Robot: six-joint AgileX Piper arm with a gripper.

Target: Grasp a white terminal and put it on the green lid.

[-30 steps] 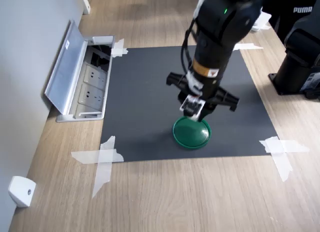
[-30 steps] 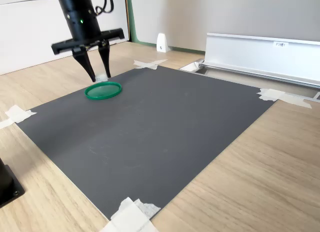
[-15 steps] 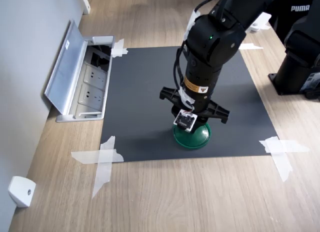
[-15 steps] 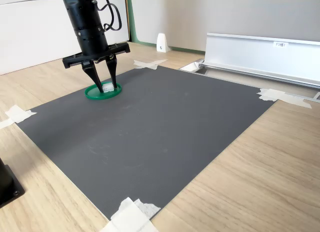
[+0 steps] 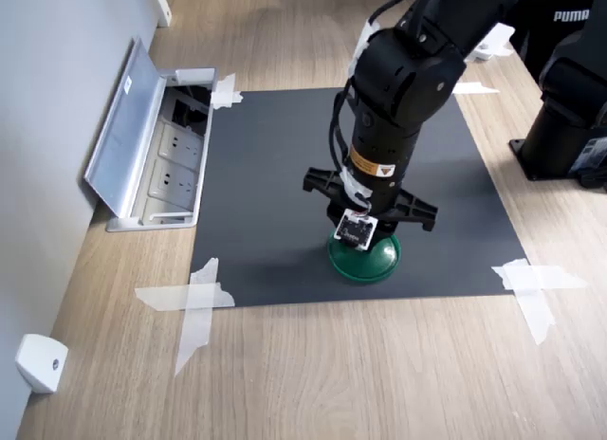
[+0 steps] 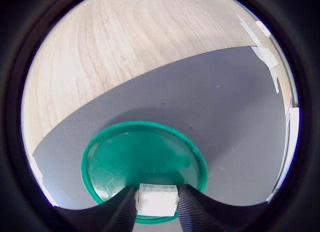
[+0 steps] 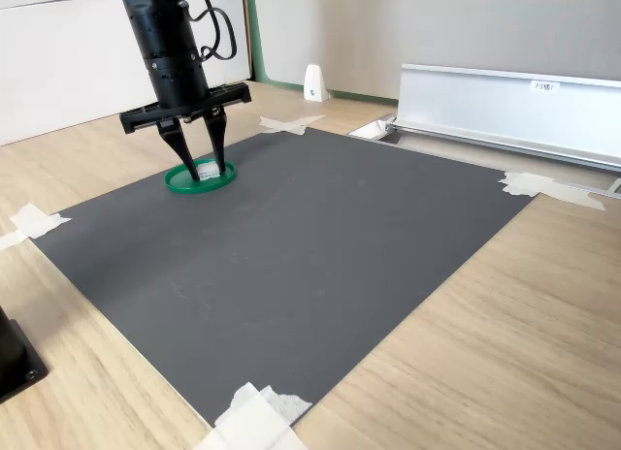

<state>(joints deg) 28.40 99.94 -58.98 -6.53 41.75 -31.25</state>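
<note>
Tool (image 6: 156,202) clenched on white terminal (image 6: 157,199), low over green lid (image 6: 142,164) near its 6 o'clock rim in wrist view. Risk judged low: release there would set terminal down inside rim.

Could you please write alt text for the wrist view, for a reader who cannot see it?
Two dark fingers grip a small white terminal just above the near edge of a round green lid. The lid lies on a dark grey mat, with pale wooden tabletop beyond the mat.
</note>
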